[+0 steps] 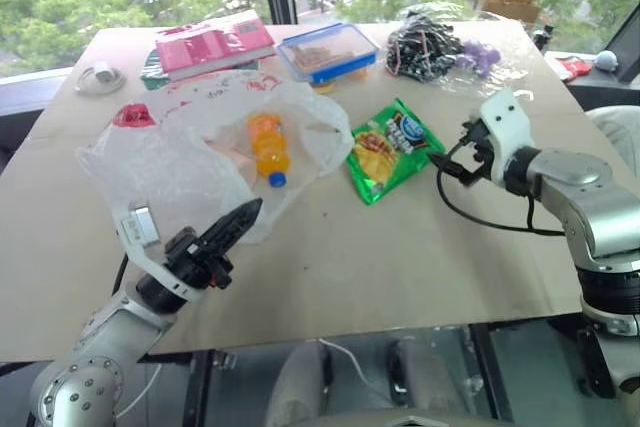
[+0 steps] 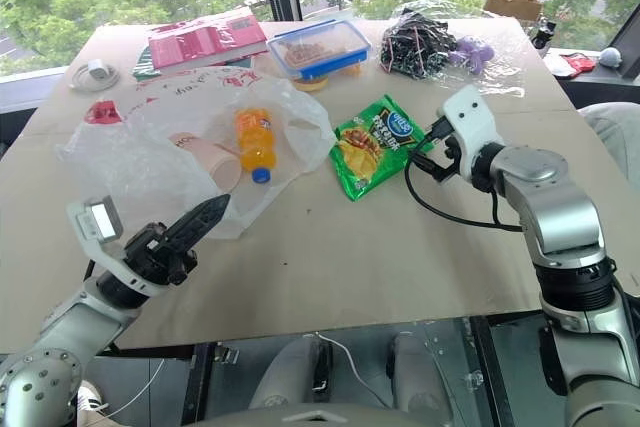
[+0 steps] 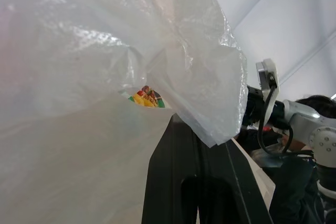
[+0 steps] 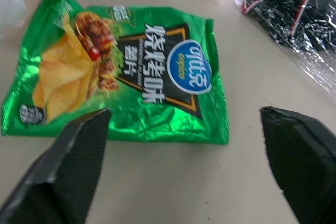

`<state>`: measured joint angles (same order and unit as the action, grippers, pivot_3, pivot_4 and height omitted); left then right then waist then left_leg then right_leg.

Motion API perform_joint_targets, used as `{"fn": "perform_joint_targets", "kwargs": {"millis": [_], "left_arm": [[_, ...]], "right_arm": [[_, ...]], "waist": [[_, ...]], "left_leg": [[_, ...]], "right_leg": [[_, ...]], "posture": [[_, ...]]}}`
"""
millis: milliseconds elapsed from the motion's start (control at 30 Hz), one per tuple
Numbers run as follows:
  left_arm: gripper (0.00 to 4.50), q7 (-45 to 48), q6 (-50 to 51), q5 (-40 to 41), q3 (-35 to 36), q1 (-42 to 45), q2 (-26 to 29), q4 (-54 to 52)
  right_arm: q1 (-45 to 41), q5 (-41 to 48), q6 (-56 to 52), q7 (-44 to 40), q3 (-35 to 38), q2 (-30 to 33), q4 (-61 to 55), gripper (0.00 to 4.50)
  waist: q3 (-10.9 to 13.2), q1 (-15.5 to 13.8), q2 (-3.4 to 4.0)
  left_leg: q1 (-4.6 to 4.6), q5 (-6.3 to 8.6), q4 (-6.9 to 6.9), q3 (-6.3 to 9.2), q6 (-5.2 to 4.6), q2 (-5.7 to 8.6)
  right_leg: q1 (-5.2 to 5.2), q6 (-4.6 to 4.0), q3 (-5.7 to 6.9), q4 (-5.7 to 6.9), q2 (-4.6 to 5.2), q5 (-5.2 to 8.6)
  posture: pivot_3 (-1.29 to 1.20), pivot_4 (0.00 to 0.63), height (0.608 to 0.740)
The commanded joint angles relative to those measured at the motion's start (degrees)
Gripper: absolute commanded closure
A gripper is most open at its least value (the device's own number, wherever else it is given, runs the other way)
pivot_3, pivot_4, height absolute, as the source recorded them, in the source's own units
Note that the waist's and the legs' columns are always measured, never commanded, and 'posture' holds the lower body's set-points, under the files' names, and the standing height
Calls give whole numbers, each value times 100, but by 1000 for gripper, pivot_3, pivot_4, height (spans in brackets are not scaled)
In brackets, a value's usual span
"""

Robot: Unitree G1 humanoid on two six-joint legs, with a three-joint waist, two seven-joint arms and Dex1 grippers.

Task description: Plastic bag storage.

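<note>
The plastic bag (image 1: 185, 152), a big crinkly translucent white one with red print, lies spread over the left-centre of the table. An orange drink bottle (image 1: 268, 147) with a blue cap shows through its film. My left gripper (image 1: 240, 219) is at the bag's near edge and shut on a fold of the film, which hangs raised over its fingers (image 3: 199, 182) in the left wrist view. My right gripper (image 4: 186, 148) stands wide open just right of the green snack packet (image 1: 392, 149), touching nothing.
Along the far side of the table (image 1: 380, 267) lie a pink book (image 1: 215, 44), a blue-lidded clear box (image 1: 328, 51) and a clear wrap of dark cables and purple things (image 1: 435, 47). A white round object (image 1: 100, 77) sits far left.
</note>
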<state>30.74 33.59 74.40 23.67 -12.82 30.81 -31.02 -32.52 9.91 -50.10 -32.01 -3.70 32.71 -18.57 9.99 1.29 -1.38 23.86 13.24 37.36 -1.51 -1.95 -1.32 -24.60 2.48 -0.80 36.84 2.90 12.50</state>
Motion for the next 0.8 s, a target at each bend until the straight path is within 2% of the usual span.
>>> {"fn": "perform_joint_targets", "kwargs": {"millis": [33, 167, 300, 400, 533, 667, 800], "left_arm": [[4500, -65, 30, 20, -4, 114, 47, -79], [4500, -40, 57, -122, 21, 236, 76, 125], [4500, -41, 137, -188, -37, 375, 112, 193], [4500, -180, 238, -132, -84, 532, 151, 137], [4500, -391, 374, -28, -148, 700, 190, 26], [4500, -650, 482, 91, -209, 879, 188, -62], [4500, -795, 552, 147, -242, 959, 191, -130]], "right_arm": [[66, -413, 407, 319, -681, -223, -480, 44], [-64, -894, 344, 815, -1576, -926, -406, 44], [-846, -1935, -256, 1488, -2605, -1502, 231, 44], [-1159, -2000, -649, 1709, -2616, -2112, 743, 44], [-1463, -2441, -914, 2070, -2900, -2557, 1469, 44], [-1437, -2544, -840, 2032, -3062, -2727, 1742, 44], [-1471, -3054, -822, 2229, -3357, -2550, 2049, 44]], "waist": [[0, 10, 0], [0, 28, -1], [0, 36, -2], [-4, 6, -7], [-4, -38, -7], [-4, -49, -7], [-3, -36, -6]], "left_leg": [[0, 0, 0, 1, 0, 0], [-2, 0, 0, 3, 0, -2], [0, -1, 5, 2, 1, -2], [1, -1, 7, 10, 1, -2], [4, -1, 3, 13, 2, 0], [6, -1, 4, 13, 2, 3], [5, -1, 3, 13, 2, 4]], "right_leg": [[0, 0, 1, 0, -1, 0], [0, 1, 0, 3, -5, 0], [0, 1, 0, 4, 2, -1], [2, -1, 9, 7, 6, -1], [1, -1, 11, 7, 7, -3], [2, -1, 12, 5, 20, -2], [1, -1, 13, 5, 16, -2]], "posture": [[0, 150, 740], [0, 150, 740], [0, 150, 740], [0, 150, 740], [0, 150, 740], [0, 150, 740], [0, 150, 740]]}}
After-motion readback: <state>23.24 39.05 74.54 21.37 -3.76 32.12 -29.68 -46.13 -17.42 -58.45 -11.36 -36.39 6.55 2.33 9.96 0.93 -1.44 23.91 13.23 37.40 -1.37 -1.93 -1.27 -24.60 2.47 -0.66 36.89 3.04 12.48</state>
